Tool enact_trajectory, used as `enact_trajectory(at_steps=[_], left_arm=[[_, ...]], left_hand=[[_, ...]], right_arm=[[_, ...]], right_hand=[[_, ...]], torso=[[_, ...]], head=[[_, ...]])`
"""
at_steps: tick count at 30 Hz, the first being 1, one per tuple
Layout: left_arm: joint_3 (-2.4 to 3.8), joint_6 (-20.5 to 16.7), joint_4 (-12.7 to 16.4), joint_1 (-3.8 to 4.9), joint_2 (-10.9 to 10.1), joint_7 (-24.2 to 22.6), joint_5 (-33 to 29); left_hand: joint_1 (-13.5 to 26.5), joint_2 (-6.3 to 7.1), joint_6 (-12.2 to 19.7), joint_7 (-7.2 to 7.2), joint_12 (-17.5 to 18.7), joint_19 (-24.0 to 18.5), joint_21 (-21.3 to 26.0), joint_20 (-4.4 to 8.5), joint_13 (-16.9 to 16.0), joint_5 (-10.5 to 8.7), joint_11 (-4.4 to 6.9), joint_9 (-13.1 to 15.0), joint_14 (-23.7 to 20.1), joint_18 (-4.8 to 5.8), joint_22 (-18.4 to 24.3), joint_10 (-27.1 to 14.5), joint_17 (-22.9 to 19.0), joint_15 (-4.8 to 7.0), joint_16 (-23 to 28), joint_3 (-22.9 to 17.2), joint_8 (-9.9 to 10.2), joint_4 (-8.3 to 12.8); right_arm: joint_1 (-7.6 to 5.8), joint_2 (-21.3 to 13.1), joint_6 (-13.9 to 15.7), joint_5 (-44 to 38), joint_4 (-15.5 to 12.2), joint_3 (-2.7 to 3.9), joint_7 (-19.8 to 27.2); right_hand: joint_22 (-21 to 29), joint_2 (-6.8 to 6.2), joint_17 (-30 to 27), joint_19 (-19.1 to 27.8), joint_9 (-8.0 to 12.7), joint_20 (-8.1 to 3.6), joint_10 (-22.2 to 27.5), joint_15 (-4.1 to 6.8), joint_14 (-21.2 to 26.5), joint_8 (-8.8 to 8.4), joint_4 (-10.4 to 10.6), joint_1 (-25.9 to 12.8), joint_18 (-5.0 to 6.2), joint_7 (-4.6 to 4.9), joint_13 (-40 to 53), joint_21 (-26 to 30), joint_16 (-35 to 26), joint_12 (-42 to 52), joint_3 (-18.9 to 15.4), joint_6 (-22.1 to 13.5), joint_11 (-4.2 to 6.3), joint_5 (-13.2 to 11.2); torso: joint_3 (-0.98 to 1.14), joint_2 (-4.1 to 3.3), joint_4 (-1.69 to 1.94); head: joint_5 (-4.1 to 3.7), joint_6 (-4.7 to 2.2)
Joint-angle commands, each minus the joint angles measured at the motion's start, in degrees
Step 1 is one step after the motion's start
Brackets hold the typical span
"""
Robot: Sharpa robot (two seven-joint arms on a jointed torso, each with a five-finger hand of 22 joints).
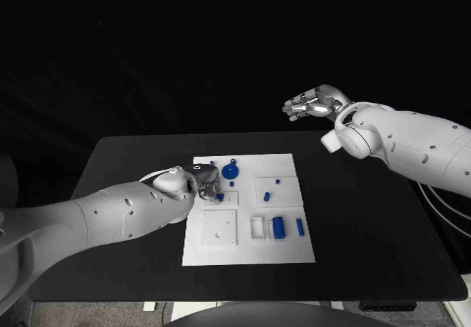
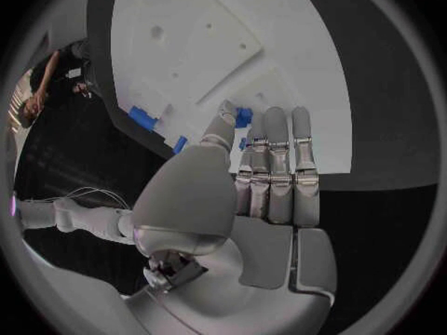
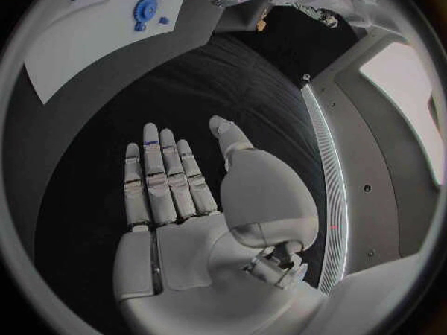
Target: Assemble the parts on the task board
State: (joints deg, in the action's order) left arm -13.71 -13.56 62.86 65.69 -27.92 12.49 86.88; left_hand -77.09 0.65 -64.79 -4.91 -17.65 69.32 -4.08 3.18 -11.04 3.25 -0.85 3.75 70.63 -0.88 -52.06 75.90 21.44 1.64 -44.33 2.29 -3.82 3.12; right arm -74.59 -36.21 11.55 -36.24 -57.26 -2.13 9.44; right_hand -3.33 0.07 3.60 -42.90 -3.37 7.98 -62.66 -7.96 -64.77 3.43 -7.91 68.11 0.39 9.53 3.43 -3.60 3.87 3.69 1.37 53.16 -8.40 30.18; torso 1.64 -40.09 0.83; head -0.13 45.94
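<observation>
We are seeing the left hand (image 1: 203,182) hanging over the upper left part of the task board (image 1: 250,255), and it is hiding whatever lies beneath its fingertips. In the left wrist view its fingers (image 2: 276,164) are lying straight and side by side, reaching toward a small blue part (image 2: 244,117); we cannot tell whether they are touching it. The right hand (image 1: 314,102) is hovering well apart, toward two o'clock from the board, fingers loosely spread and holding nothing. A round blue disc (image 1: 231,170) is lying near the board's twelve o'clock edge. A blue cylinder (image 1: 280,227) is lying toward four o'clock, its long axis running twelve to six.
</observation>
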Motion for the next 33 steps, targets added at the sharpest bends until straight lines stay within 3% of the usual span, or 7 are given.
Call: enact_trajectory(at_steps=[1,7,10,16,20,26,33], left_arm=[[0.03,0.7,-0.3,-0.05,0.2,-0.5,-0.4],[0.03,1.3,-0.8,-0.25,0.5,-1.0,-1.4],[0.03,1.2,-1.0,-0.37,0.6,-1.3,-1.9],[0.03,0.4,-1.4,-0.55,0.8,-1.4,-2.2],[0.03,0.1,-1.6,-0.59,0.9,-1.5,-2.3],[0.03,-0.3,-1.7,-0.81,1.2,-1.5,-2.0],[0.02,-1.1,-1.9,-1.26,1.5,-1.4,-1.4]], left_hand=[[0.8,-0.60,-0.5,0.10,-0.2,0.2,0.0,-0.04,-0.1,0.08,0.22,0.0,-0.2,0.81,0.0,-0.4,-0.1,0.32,-0.4,0.0,0.2,-0.6],[1.9,-2.26,-1.1,0.32,-0.4,0.2,0.0,-0.08,-0.3,0.42,0.21,-0.1,-0.3,0.81,0.1,-0.7,-0.2,0.30,-0.4,0.0,0.2,-1.6],[2.2,-2.64,-0.5,0.22,-0.2,0.2,0.0,-0.08,-0.2,3.68,0.21,-0.1,-0.3,0.79,0.2,-0.8,-0.3,0.29,-0.3,-0.1,0.3,-1.8],[2.1,-2.29,0.8,-0.13,0.0,0.2,0.0,-0.09,-0.1,5.31,0.16,-0.1,-0.2,0.72,0.3,-0.7,-0.5,0.26,-0.2,-0.2,0.2,-1.6],[1.4,-1.17,1.4,-0.34,0.1,0.3,0.0,-0.07,0.1,5.67,0.17,-0.1,-0.2,0.70,0.3,-0.5,-0.6,0.28,-0.2,-0.1,0.2,-0.6],[0.9,0.28,2.1,-0.57,0.5,0.2,0.0,-0.09,0.4,4.67,0.10,-0.1,-0.2,0.70,0.3,-0.2,-0.7,0.25,-0.2,0.0,0.2,0.6],[1.3,1.80,2.7,-0.68,0.6,0.4,0.0,-0.15,0.5,3.60,0.02,-0.1,0.0,0.63,0.5,0.2,-0.8,0.18,-0.2,-0.7,0.2,0.2]], right_arm=[[0.02,0.0,-0.9,-0.5,-0.2,0.02,0.3],[0.02,0.0,-0.9,-0.5,-0.2,0.02,0.3],[0.02,0.0,-1.0,-0.5,-0.2,0.02,0.3],[0.02,0.0,-1.1,-0.5,-0.2,0.02,0.3],[0.02,0.0,-1.1,-0.5,-0.2,0.02,0.3],[0.02,0.1,-1.1,-0.5,-0.2,0.02,0.3],[0.03,0.0,-1.2,-0.5,-0.2,0.02,0.3]], right_hand=[[0.0,0.09,0.0,-0.5,-0.1,0.00,0.2,0.14,-0.2,0.00,-0.1,-0.1,0.51,0.13,-0.1,0.3,-0.3,-0.3,-0.1,0.4,0.12,0.1],[0.0,0.09,0.0,-0.5,-0.1,0.00,0.2,0.14,-0.2,0.00,-0.1,-0.1,0.51,0.13,-0.1,0.3,-0.3,-0.3,-0.1,0.4,0.12,0.1],[0.0,0.09,0.0,-0.5,-0.1,0.00,0.2,0.14,-0.2,0.00,-0.1,-0.1,0.51,0.13,-0.1,0.3,-0.3,-0.3,-0.1,0.4,0.12,0.1],[0.0,0.11,0.0,-0.5,-0.1,0.00,0.2,0.13,-0.1,0.01,0.0,-0.1,0.50,0.12,-0.1,0.3,-0.3,-0.3,-0.1,0.4,0.12,0.2],[0.0,0.11,0.0,-0.5,-0.1,0.00,0.2,0.13,-0.1,0.01,0.0,-0.1,0.50,0.12,-0.1,0.3,-0.3,-0.3,-0.1,0.4,0.12,0.2],[0.0,0.11,0.0,-0.5,-0.1,0.00,0.2,0.13,-0.1,0.01,0.0,-0.1,0.50,0.12,-0.1,0.3,-0.3,-0.3,-0.1,0.4,0.12,0.2],[0.0,0.11,0.0,-0.5,-0.1,0.00,0.2,0.13,-0.1,0.01,0.0,-0.1,0.50,0.12,-0.1,0.3,-0.3,-0.3,-0.1,0.4,0.12,0.2]], torso=[[0.06,-0.01,0.03],[0.06,0.00,0.01],[0.06,-0.01,-0.01],[0.06,-0.01,0.01],[0.10,-0.03,0.00],[0.07,0.01,-0.01],[0.05,0.06,0.02]], head=[[-0.07,0.04],[-0.12,0.17],[-0.18,0.25],[-0.37,0.34],[-0.44,0.46],[-0.47,0.57],[-0.59,0.71]])
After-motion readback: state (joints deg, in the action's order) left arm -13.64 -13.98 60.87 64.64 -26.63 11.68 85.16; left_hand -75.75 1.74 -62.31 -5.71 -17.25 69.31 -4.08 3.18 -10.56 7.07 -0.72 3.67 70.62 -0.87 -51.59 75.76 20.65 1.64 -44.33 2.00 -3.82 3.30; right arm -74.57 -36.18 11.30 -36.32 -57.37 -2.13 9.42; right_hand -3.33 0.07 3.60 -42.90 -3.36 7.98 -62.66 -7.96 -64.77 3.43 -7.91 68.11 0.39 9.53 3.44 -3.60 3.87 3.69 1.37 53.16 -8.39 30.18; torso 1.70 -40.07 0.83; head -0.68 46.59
